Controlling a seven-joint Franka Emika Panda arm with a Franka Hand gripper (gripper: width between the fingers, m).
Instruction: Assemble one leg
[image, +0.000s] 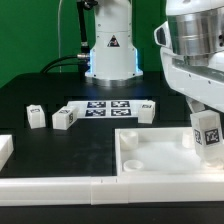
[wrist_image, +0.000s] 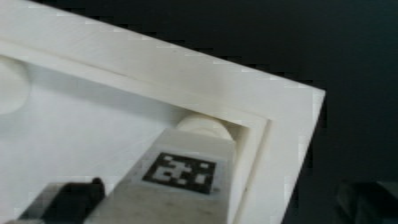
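My gripper (image: 203, 118) is open around a leg (image: 209, 138), a small white block with a black-and-white tag. The leg stands upright by itself at the right corner of the large white square panel (image: 160, 150). In the wrist view the leg (wrist_image: 185, 168) runs out from between my dark fingers (wrist_image: 71, 200), and its tip sits at the panel's (wrist_image: 107, 110) corner recess. I cannot tell whether the tip is fully in it. Three more legs stand on the black table at the exterior view's left (image: 36, 117), centre-left (image: 66, 117) and centre-right (image: 146, 111).
The marker board (image: 108, 107) lies flat behind the legs. The robot base (image: 110, 50) stands at the back. A white block (image: 5, 150) sits at the exterior view's left edge, and a long white rail (image: 90, 188) runs along the front.
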